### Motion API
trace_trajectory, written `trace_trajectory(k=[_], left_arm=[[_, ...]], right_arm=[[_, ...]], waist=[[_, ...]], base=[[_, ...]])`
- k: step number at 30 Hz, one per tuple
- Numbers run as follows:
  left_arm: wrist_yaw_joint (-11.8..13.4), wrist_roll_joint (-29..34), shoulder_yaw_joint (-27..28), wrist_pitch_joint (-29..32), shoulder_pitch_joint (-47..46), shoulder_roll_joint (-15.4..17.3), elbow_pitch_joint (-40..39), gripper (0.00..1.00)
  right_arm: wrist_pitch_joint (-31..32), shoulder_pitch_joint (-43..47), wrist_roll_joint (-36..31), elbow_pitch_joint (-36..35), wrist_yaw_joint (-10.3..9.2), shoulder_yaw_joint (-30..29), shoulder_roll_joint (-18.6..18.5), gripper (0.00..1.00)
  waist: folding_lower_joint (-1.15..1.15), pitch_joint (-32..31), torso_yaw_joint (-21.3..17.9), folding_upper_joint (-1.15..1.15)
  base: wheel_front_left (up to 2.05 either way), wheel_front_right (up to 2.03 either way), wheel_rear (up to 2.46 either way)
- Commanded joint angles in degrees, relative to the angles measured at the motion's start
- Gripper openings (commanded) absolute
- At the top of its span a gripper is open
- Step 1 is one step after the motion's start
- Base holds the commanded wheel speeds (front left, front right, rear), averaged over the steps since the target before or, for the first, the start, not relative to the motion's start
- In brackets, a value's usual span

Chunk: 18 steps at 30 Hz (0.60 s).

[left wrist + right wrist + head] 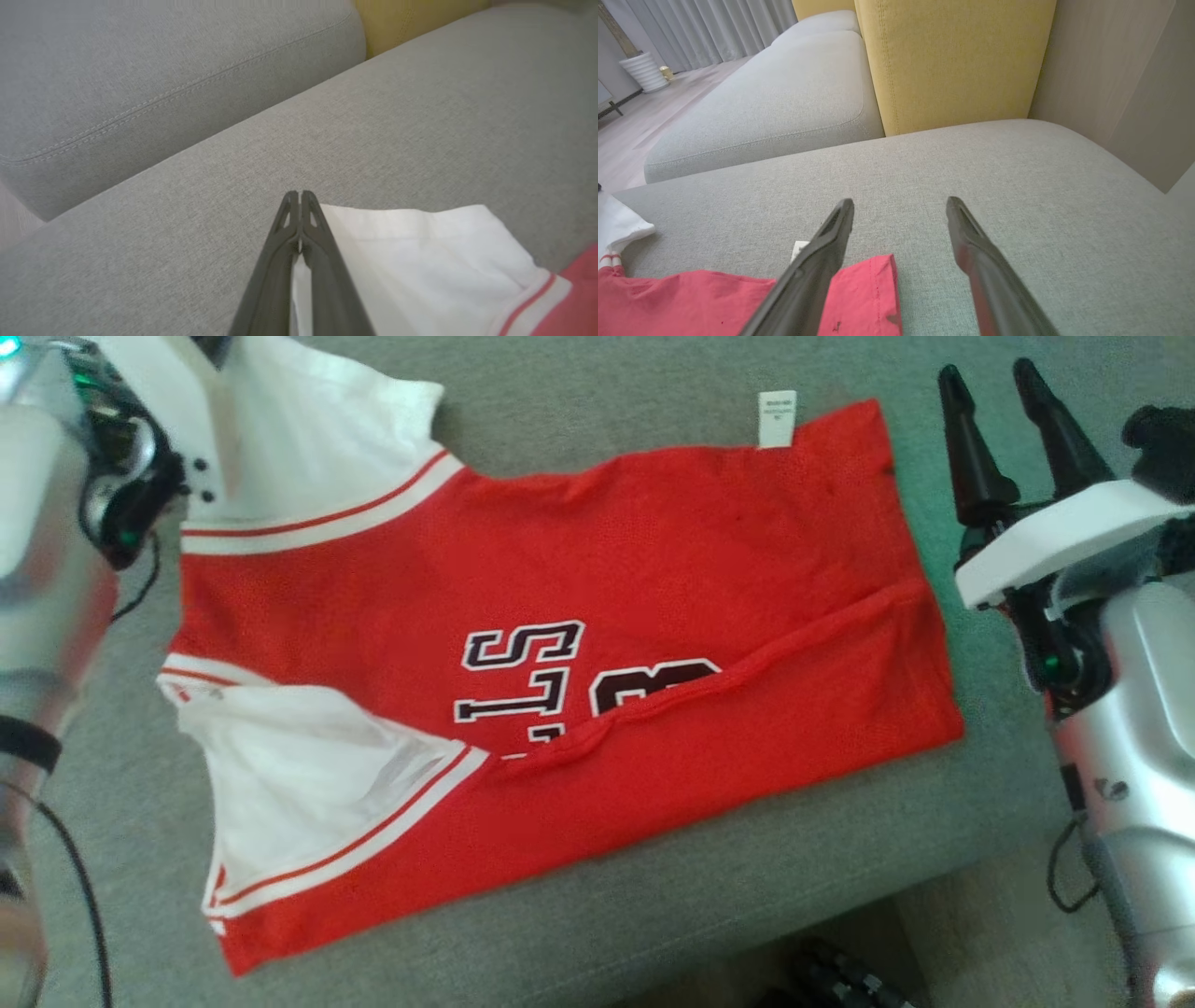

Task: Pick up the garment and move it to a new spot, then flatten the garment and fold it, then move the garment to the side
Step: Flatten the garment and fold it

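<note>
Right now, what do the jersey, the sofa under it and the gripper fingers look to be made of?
Jersey: thin, matte knit cloth, likely synthetic; it creases softly and folds flat. Sofa: grey woven upholstery, with visible weave and a stitched seam on the neighbouring cushion. Left gripper fingers: dark and matte, probably moulded plastic, with cut-out ribs.

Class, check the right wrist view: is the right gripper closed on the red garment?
No, the right gripper is open: bare sofa shows between its jaws, the garment lying to one side.
</note>
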Motion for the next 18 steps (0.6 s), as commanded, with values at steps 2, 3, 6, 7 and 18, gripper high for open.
trace_trajectory(k=[2, 3, 6, 7, 18], left_arm=[[0.08, -1.76, 1.30, -1.56, -2.93, 1.40, -2.20, 0.00], [0.08, -2.43, 1.12, -2.20, -2.76, 1.26, -2.77, 0.00], [0.08, -4.19, 0.66, -3.99, -1.85, 1.01, -4.54, 0.00], [0.08, -4.74, 0.52, -4.50, -1.44, 0.93, -5.18, 0.00], [0.18, -6.91, -0.95, -7.23, 2.71, 0.86, -12.18, 0.00]], right_arm=[[1.22, -1.26, 0.65, -0.53, 0.37, -0.38, -1.40, 1.00], [1.87, -1.37, 0.69, -0.01, 0.37, -0.49, -1.73, 1.00], [4.03, -1.71, 1.50, 1.66, 0.37, -0.89, -2.41, 1.00], [4.83, -1.83, 1.81, 2.35, 0.37, -0.96, -2.74, 1.00], [12.23, -1.33, 3.17, 8.28, 0.37, 0.84, -8.47, 1.00]], waist=[[0.00, -1.06, 1.82, 0.00], [0.00, -1.31, 2.51, 0.00], [0.00, -2.14, 4.61, 0.00], [0.00, -2.42, 5.36, 0.00], [0.00, -4.04, 11.78, 0.00]], base=[[0.00, 0.00, 0.00], [0.00, 0.00, 0.00], [0.00, 0.00, 0.00], [0.00, 0.00, 0.00], [0.00, 0.00, 0.00]])
